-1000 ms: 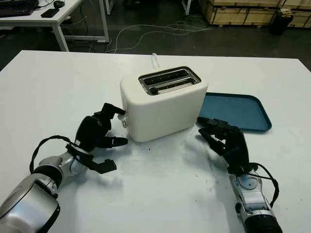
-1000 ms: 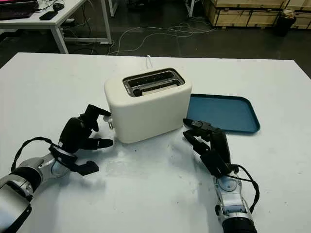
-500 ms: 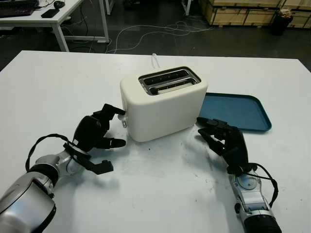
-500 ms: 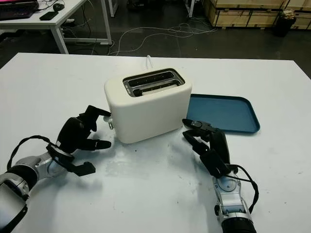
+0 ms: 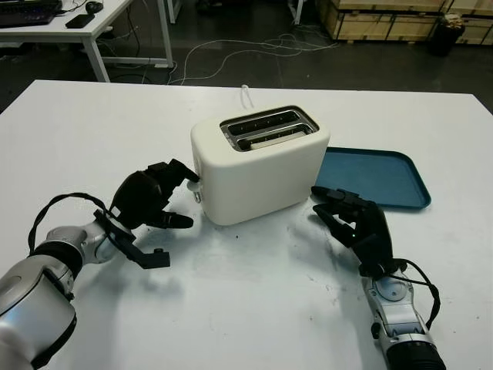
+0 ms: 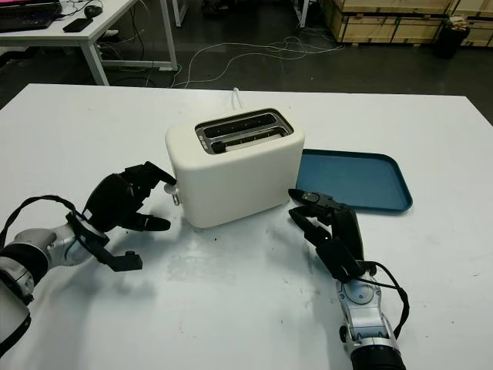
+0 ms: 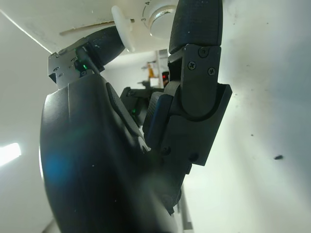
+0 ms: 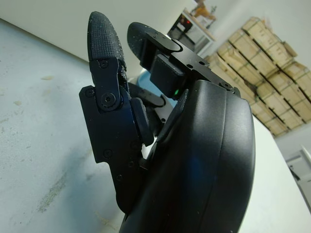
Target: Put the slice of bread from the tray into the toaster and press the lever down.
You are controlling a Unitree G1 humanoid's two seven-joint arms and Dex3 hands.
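Left eye view: one cream toaster (image 5: pixel 258 166) stands mid-frame on the white worktop (image 5: pixel 85 139), with two slots on top. Bread shows as a pale strip inside the nearer slot (image 5: pixel 276 136); most of it is hidden. One blue tray (image 5: pixel 377 176) lies right of the toaster, its near-left corner cut off by the toaster's body. The left hand (image 5: pixel 158 202) sits at lower left, open and holding nothing, one fingertip up by the small white lever (image 5: pixel 198 187) on the toaster's end; whether it touches is hard to tell. The right hand (image 5: pixel 350 223) is at lower right, just beside the toaster's near right corner, open and holding nothing.

Right eye view: the same scene from slightly aside; a white cord (image 6: pixel 236 97) rises behind the toaster.

Left wrist view: the hand's black shell covers the left half. Two fingers (image 7: pixel 197 58) reach to the toaster's end face at the top, flanking the lever knob.

Right wrist view: black fingers (image 8: pixel 109 92) over the worktop, tray barely visible between them.
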